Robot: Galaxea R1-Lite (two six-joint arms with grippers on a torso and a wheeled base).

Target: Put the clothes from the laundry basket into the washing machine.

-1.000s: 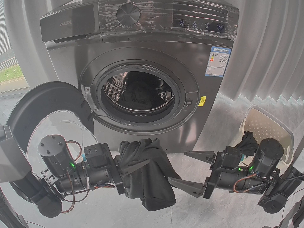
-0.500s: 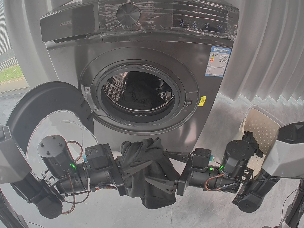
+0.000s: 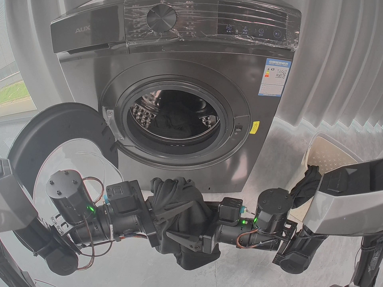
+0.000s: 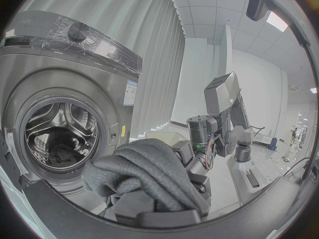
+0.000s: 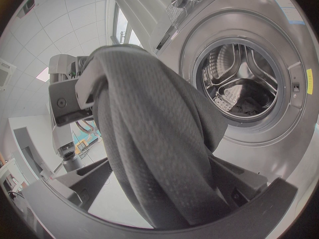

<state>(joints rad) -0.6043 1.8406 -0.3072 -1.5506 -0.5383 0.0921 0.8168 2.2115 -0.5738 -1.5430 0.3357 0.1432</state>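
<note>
Left pincer [image 3: 180,217] is clamping a dark grey garment [image 3: 179,194] low before the washing machine [image 3: 175,60], whose door [image 3: 60,128] is standing open; right pincer [image 5: 159,163] is straddling the same garment, fingers spread wide; more dark clothing [image 3: 175,120] is lying in the drum [image 3: 139,114]; another piece [image 3: 305,186] is hanging over the laundry basket [image 3: 331,156].

**Dark grey garment clamped before the open washer**

Thick knitted dark grey garment [image 3: 181,220], bunched and drooping, pinched in the left gripper [image 3: 172,220] and lying between the spread fingers of the right gripper [image 5: 159,170]. Beyond both grippers, grey front-loading washing machine [image 3: 175,60], door [image 3: 60,140] swung wide, dark clothes [image 3: 175,120] heaped low in the drum. Behind the right gripper, cream laundry basket [image 3: 331,156], another dark garment [image 3: 307,184] draped over its rim.
</note>
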